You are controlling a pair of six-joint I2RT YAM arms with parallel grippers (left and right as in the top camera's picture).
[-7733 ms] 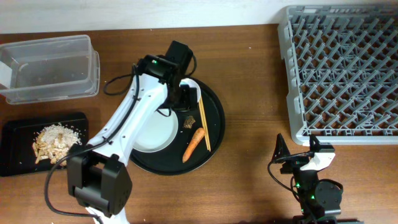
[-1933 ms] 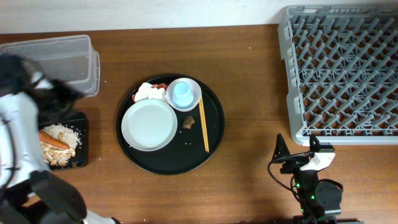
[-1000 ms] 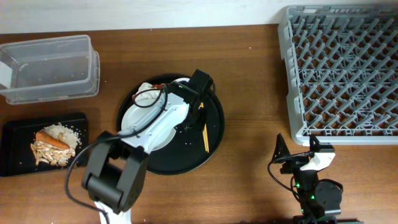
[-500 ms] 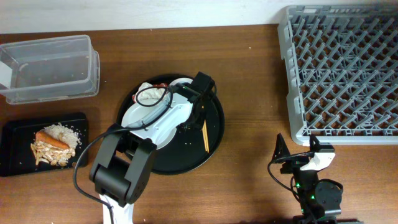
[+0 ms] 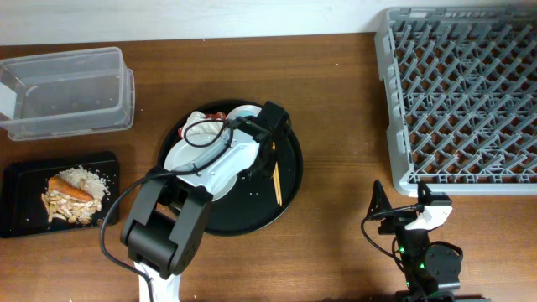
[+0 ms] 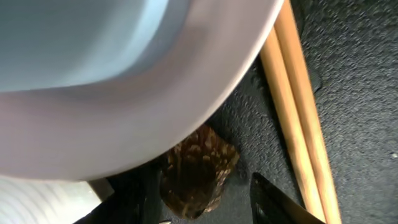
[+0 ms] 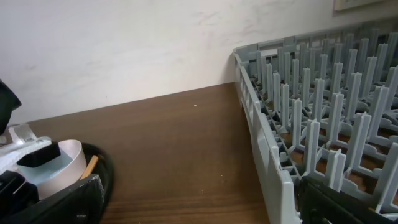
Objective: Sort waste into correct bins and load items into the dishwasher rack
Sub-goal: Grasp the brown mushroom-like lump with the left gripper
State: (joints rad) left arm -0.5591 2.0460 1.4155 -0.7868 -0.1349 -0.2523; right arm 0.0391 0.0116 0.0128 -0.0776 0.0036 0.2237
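Waste sorting, at the scrap pickup. My left gripper (image 6: pixel 200 208) is half open and holds nothing, jaws either side of the dark scrap (image 6: pixel 198 169). The scrap lies just beside the bowl (image 6: pixel 124 93), between it and the chopsticks (image 6: pixel 298 118). Next, I judge: close gently and lift clear of the bowl.

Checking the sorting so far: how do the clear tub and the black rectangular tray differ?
The clear tub is see-through and deep-walled; the black tray is opaque and shallow. The tub looks almost empty; the tray holds rice crumbs and the carrot. Both are rectangular, similar in footprint.
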